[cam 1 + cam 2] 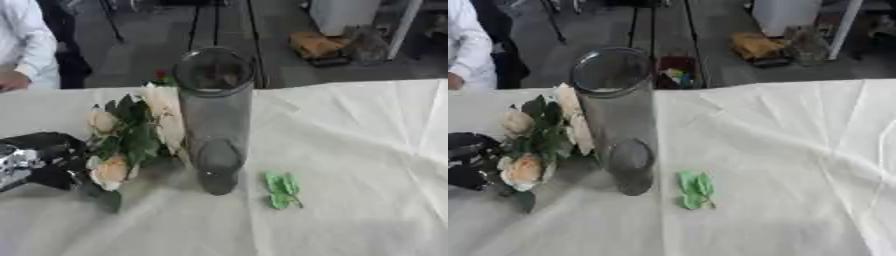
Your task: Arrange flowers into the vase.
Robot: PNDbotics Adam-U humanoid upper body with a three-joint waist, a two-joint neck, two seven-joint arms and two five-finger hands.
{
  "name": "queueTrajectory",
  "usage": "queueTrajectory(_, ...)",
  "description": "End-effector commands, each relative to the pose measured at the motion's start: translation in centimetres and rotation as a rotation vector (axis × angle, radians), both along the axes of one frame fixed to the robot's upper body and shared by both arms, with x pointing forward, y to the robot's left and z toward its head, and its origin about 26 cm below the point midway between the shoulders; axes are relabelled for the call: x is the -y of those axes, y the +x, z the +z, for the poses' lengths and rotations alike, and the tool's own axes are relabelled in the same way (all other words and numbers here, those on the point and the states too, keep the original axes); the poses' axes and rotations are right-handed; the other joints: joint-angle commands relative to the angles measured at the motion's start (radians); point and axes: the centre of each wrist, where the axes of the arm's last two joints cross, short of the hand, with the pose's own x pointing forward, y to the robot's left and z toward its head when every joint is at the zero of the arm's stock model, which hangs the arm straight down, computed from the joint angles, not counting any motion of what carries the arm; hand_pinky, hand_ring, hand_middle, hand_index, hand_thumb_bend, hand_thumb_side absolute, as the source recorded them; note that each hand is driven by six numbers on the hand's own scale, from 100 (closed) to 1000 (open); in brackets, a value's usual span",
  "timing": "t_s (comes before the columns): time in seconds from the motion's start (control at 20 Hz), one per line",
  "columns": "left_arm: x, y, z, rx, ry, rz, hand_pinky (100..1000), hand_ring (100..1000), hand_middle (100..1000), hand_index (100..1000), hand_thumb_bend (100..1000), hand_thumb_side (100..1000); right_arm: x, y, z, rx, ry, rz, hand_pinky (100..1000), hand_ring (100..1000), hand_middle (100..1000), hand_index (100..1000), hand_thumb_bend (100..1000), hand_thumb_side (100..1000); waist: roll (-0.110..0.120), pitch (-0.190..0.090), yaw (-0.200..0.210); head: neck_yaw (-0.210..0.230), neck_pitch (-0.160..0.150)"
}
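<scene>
So here's where we're at: our left robot hand [39, 160] comes in from the left edge, black and silver, sitting low on the worktop [350, 150]. It looks mostly open at the stems of the flowers [131, 135], though we honestly can't tell how far the fingers are curled since the leaves hide them. The bunch rises just right of the robot hand: pale peach roses with dark green leaves, the blooms leaning against the vase [214, 115]. That vase is a tall clear glass cylinder standing upright just past the flowers. Farther right of it, well apart, a small green leaf piece [282, 190] lies flat on the white cloth.
</scene>
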Motion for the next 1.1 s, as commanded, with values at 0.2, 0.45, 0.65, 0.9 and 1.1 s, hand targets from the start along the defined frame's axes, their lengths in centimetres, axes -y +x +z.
queueTrajectory(0.2, -0.4, -0.1, 1.2, 0.039, -0.008, 0.025, 596, 732, 752, 869, 100, 470, -0.1, -0.2, 0.5, 0.012, -0.021, 0.008, 212, 334, 255, 526, 100, 930, -0.001, -0.015, -0.001, 0.003, -0.012)
queueTrajectory(0.45, -0.3, 0.0, 0.9, 0.041, -0.001, 0.036, 580, 715, 743, 859, 100, 427, -0.1, -0.2, 0.5, 0.015, -0.017, 0.004, 212, 334, 256, 526, 100, 928, 0.0, -0.013, -0.002, 0.005, -0.014)
queueTrajectory(0.65, -0.2, 0.1, 0.7, 0.033, 0.019, 0.035, 547, 678, 706, 827, 100, 411, 0.0, -0.2, 0.4, 0.014, -0.015, 0.002, 213, 335, 256, 526, 100, 929, 0.0, -0.013, -0.003, 0.003, -0.016)
queueTrajectory(0.9, 0.0, 0.3, 0.2, 0.029, 0.038, 0.03, 487, 601, 629, 770, 100, 392, -0.1, -0.2, 0.4, 0.012, -0.015, 0.004, 213, 334, 254, 527, 100, 928, 0.0, -0.012, -0.005, 0.002, -0.017)
queueTrajectory(1.1, 0.2, 0.5, 0.0, 0.023, 0.043, 0.026, 449, 559, 592, 747, 100, 400, -0.1, -0.2, 0.5, 0.011, -0.016, 0.007, 213, 334, 254, 527, 100, 928, 0.001, -0.011, -0.006, 0.003, -0.016)
